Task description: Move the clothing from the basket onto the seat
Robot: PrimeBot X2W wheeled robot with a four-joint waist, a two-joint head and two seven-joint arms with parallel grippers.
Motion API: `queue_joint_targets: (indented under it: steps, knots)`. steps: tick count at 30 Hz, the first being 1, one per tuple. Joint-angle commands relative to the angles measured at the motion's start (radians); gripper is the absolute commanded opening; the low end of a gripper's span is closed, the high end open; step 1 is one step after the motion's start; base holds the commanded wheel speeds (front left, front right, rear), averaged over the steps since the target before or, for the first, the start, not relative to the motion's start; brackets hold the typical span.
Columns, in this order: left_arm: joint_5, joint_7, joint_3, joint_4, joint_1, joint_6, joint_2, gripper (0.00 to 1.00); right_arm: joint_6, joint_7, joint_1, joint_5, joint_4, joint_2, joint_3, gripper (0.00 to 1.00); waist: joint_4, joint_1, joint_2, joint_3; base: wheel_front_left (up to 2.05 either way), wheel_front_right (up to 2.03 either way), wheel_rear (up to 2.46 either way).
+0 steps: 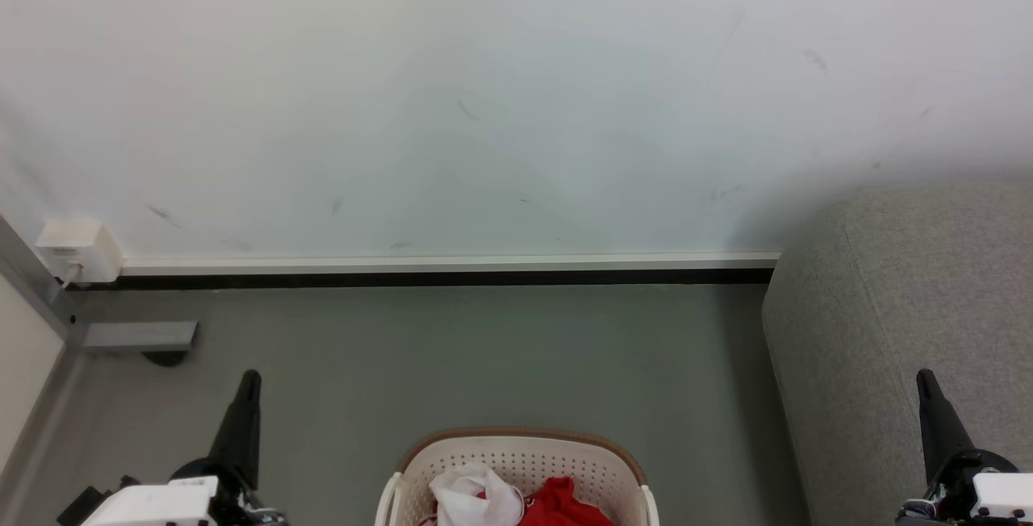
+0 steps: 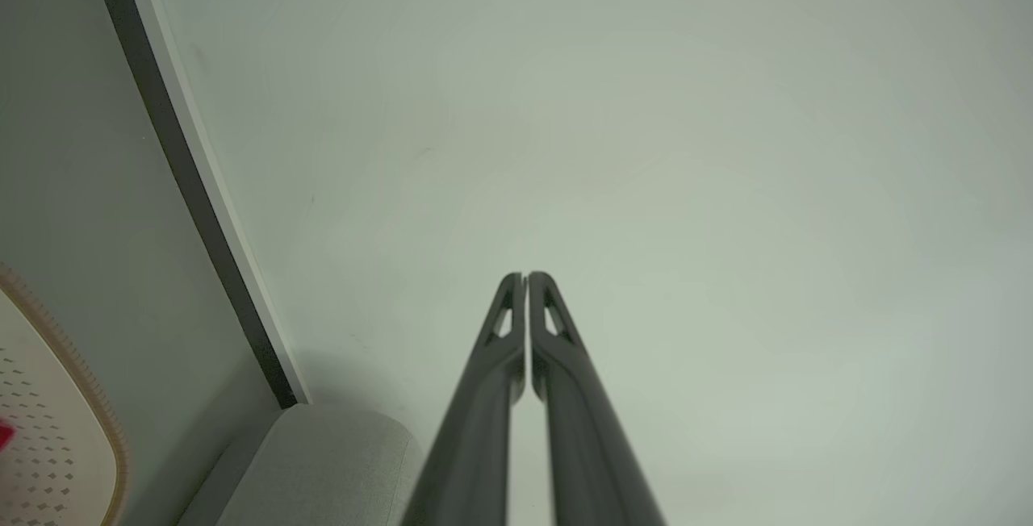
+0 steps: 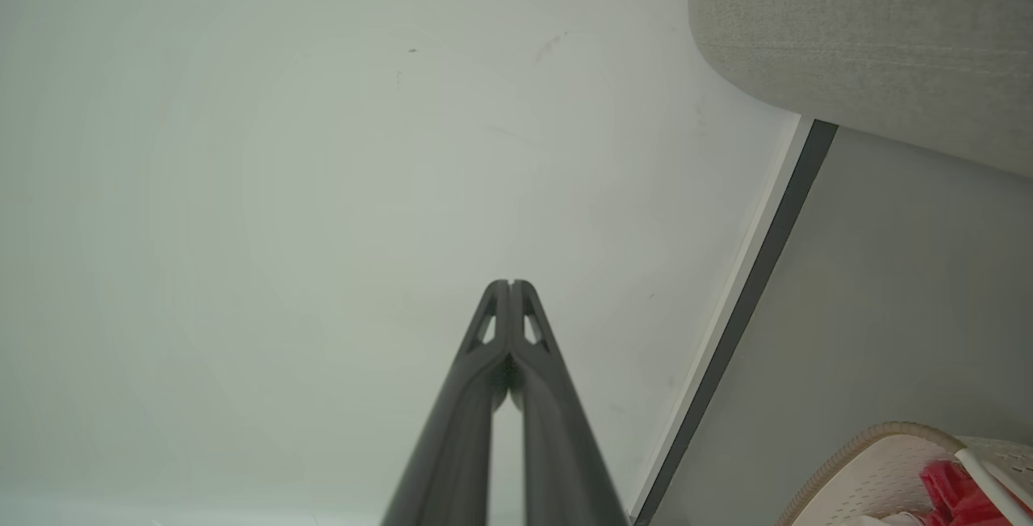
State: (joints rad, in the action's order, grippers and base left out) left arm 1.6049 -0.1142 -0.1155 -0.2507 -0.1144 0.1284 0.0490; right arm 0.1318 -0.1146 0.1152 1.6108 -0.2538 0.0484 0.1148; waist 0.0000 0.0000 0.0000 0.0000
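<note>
Your left claw [image 1: 251,381] sits at the lower left of the head view. In its wrist view the two long dark fingers [image 2: 504,324] meet at the tips, with nothing held between them. Your right claw [image 1: 925,381], at the lower right, is likewise closed tip to tip and empty, and it shows against the large grey textured-fabric sofa [image 1: 904,308]. The oval cream plastic basket [image 1: 524,434], with perforated walls and a brown rim, stands on the grey floor [image 1: 484,348] between your two claws, left of the sofa and apart from it. The soft red and white clothing [image 1: 565,503] lies bunched inside the basket, white fabric on the left and red on the right. Both claws point towards the white wall [image 1: 516,106].
</note>
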Motion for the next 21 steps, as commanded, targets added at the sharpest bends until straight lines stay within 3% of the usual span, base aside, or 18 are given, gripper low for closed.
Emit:
queue_joint_targets:
  steps: [1, 13, 14, 21]
  knots:
    - [0.013, -0.005, -0.001, 0.002, -0.006, 0.002, 0.002, 0.00, -0.002, -0.004, 0.006, 0.001, 0.006, 0.004, 0.004, 0.00, 0.000, 0.0000, 0.0000, 0.000, 0.00, 0.00, 0.00]
    - [0.013, -0.005, -0.001, 0.002, -0.006, 0.002, 0.002, 0.00, -0.002, -0.004, 0.006, 0.001, 0.006, 0.004, 0.004, 0.00, 0.000, 0.0000, 0.0000, 0.000, 0.00, 0.00, 0.00]
    - [-0.001, 0.002, 0.000, -0.002, 0.001, 0.000, 0.000, 1.00, 0.000, 0.001, -0.001, 0.000, -0.003, 0.000, -0.001, 1.00, 0.000, 0.0000, 0.0000, 0.000, 0.00, 0.00, 0.00]
    - [-0.021, 0.037, 0.025, -0.005, 0.010, 0.000, -0.001, 1.00, 0.000, 0.035, -0.010, -0.018, -0.002, 0.001, -0.029, 1.00, 0.000, 0.0000, 0.0000, 0.000, 0.00, 0.00, 0.00]
